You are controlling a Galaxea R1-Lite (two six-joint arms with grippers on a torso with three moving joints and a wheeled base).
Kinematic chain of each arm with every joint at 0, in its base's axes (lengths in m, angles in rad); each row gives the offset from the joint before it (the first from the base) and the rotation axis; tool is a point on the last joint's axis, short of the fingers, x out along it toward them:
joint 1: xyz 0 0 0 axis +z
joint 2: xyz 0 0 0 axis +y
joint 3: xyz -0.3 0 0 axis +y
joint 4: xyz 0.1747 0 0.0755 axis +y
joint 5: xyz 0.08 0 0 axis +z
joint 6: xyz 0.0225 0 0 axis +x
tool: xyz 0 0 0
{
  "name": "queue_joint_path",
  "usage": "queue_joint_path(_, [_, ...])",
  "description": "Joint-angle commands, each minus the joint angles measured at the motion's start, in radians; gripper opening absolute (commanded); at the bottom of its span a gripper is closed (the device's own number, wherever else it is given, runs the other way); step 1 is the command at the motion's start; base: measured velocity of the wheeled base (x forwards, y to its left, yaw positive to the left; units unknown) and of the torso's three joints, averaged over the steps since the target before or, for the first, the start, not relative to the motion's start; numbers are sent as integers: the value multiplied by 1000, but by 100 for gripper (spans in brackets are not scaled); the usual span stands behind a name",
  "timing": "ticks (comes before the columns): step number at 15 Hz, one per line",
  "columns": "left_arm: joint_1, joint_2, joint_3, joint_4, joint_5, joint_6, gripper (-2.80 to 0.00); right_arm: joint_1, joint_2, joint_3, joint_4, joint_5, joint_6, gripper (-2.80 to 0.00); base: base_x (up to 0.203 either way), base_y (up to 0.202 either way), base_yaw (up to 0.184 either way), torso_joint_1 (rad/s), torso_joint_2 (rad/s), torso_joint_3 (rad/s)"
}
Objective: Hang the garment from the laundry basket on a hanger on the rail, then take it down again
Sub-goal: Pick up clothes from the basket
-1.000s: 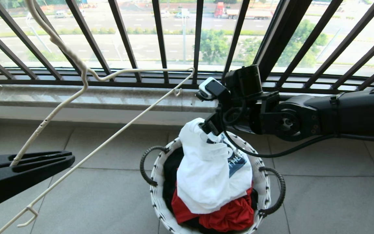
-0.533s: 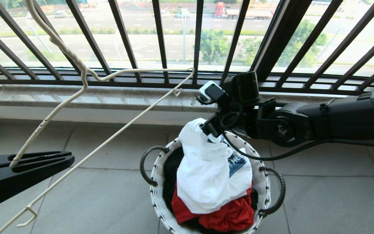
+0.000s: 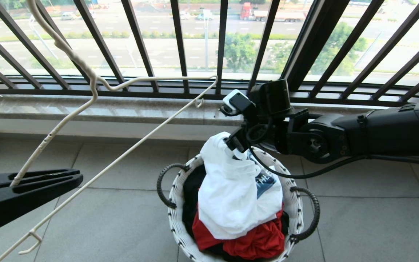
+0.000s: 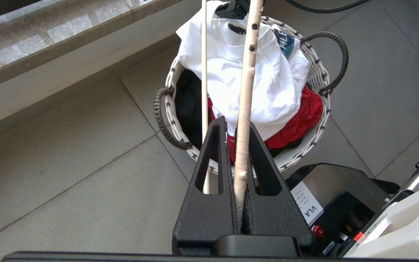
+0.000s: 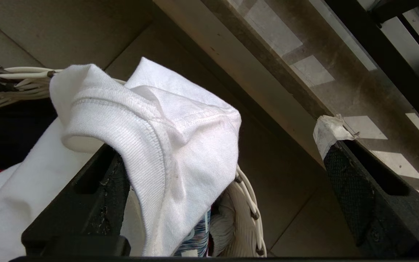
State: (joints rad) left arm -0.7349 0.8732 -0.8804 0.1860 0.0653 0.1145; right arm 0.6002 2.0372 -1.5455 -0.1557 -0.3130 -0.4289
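Bunching atop laundry basket (image 3: 180, 203): white garment (image 3: 227, 196), collar draped over one finger of wide right pincer (image 5: 227, 189).

We get strong daylight coming in through the railing (image 3: 180, 43), street outside washed pale and a bit overexposed. The head view is sharp, bars splay outward at the edges from wide-angle distortion. Soft shadows on the floor (image 3: 122, 218), shirt (image 3: 227, 196) bright with little fold detail. In the left wrist view the light is even and the hanger (image 4: 246, 91) is crisp. The right wrist view is dim and contrasty, sun patches on the ledge (image 5: 304, 72), dark under the collar, near fingers (image 5: 86, 203) almost black
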Motion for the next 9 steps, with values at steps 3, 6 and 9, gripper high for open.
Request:
queue_joint_path(3, [0, -2, -1, 1, 1, 1, -280, 1, 13, -1, -1, 21, -5, -280, 0, 0, 0, 0, 0, 0])
queue_joint_path(6, [0, -11, -3, 0, 1, 1, -280, 1, 6, -1, -1, 91, 2, -280, 0, 0, 0, 0, 0, 0])
queue_joint_path(9, [0, -11, -2, 1, 1, 1, -280, 1, -23, -1, -2, 141, 23, -280, 0, 0, 0, 0, 0, 0])
